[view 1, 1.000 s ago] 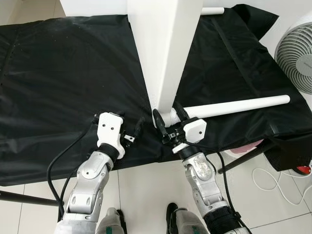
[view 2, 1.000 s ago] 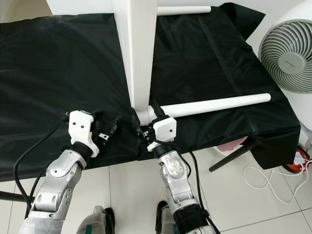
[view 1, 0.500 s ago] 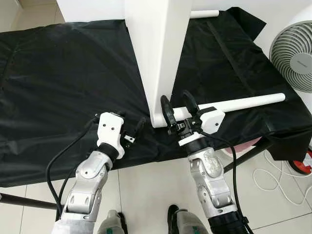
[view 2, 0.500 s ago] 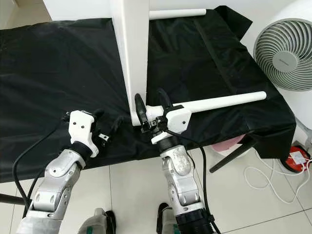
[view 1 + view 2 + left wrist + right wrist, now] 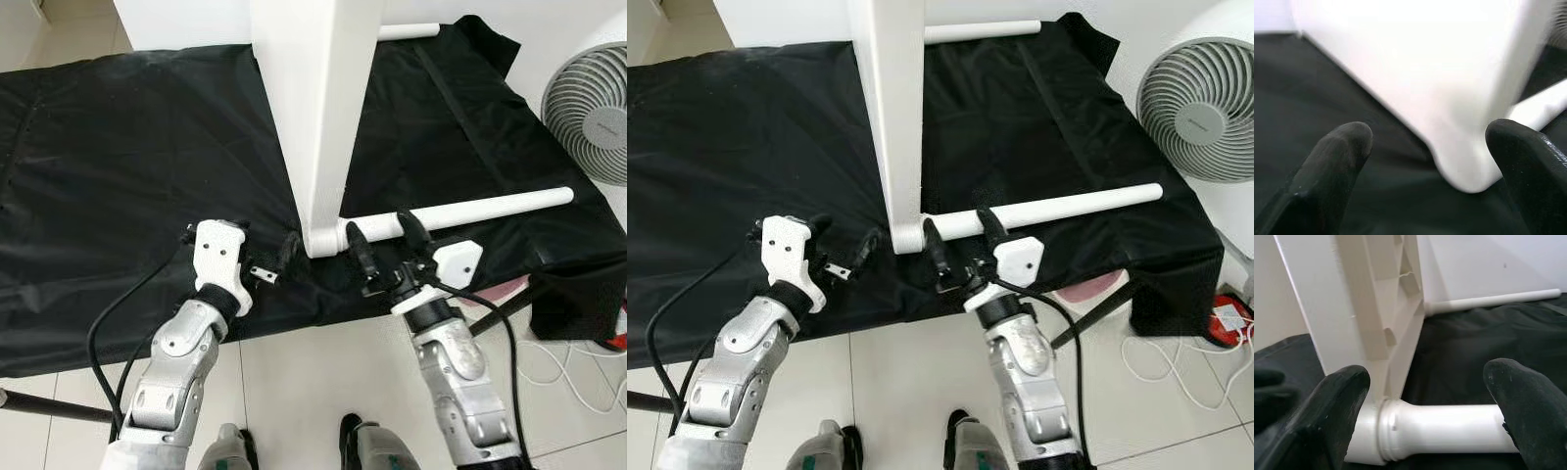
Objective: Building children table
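A white table top (image 5: 313, 108) stands on its edge on the black cloth (image 5: 137, 166). A white round leg (image 5: 490, 206) is joined to its near corner and lies out to the right. A second leg (image 5: 409, 31) sticks out at the far end. My right gripper (image 5: 382, 231) is open against the near leg, just right of the joint. Its two fingers are spaced along the leg's length. In the right wrist view the leg (image 5: 1449, 428) and its collar run crosswise between the fingertips (image 5: 1347, 382). My left gripper (image 5: 272, 259) is open, just left of the table top's corner (image 5: 1464, 171).
A white fan (image 5: 588, 103) stands at the right beyond the cloth. The cloth's front edge hangs over black frame legs (image 5: 485, 323) above the tiled floor. A white cable (image 5: 1176, 367) and a red object (image 5: 1227, 315) lie on the floor at the right.
My right gripper has come off the leg's base at the corner, lifted, then shifted right along the leg and lower. The left gripper has edged closer to the corner.
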`<state>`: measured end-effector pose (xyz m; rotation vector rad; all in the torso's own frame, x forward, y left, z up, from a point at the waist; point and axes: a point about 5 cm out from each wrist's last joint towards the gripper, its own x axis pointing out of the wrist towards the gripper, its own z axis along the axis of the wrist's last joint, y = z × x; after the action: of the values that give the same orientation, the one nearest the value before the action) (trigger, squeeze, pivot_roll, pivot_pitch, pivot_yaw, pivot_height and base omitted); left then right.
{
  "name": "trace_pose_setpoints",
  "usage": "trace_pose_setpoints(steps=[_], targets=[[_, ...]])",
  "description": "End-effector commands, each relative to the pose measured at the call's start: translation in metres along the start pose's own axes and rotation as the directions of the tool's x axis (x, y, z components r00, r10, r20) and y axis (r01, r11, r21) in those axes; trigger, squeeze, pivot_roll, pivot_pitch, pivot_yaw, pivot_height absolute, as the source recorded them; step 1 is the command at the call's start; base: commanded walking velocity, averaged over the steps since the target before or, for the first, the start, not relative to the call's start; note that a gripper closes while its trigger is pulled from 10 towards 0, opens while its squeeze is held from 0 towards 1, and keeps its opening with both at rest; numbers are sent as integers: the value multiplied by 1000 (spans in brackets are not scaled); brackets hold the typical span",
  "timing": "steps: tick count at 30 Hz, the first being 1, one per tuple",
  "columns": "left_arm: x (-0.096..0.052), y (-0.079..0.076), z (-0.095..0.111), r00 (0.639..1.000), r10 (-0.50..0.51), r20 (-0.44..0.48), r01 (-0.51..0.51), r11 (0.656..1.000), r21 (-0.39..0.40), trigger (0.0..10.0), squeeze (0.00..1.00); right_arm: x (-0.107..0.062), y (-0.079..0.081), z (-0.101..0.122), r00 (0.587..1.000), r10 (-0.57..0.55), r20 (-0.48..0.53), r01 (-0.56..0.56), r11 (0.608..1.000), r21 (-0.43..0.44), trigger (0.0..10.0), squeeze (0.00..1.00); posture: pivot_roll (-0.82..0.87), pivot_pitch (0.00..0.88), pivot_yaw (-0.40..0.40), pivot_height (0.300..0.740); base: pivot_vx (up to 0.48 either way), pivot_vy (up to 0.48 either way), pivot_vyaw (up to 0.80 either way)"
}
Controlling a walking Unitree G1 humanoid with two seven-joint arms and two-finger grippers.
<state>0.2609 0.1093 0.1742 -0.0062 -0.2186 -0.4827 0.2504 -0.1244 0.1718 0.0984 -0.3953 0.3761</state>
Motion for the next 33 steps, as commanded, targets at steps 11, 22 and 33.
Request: trace_pose_setpoints(steps=[11,22,33], targets=[[13,-18,3,999,-36,-5,37,998,48,10000,0,2,-31,-14,986,-153,-70,143,981,-133,10000,0,-62,128,42,740,0,0,0],[27,-4,-11,966,219,-137,-219,976,17,10000,0,9,-48,-12,951,-307,-43,297,943,-149,10000,0,-75,125,17,740,0,0,0],[34,-1,-4,954,261,-145,-260,965,27,10000,0,23,-58,-6,936,-351,10,348,923,-162,10000,0,-70,115,16,740,0,0,0]])
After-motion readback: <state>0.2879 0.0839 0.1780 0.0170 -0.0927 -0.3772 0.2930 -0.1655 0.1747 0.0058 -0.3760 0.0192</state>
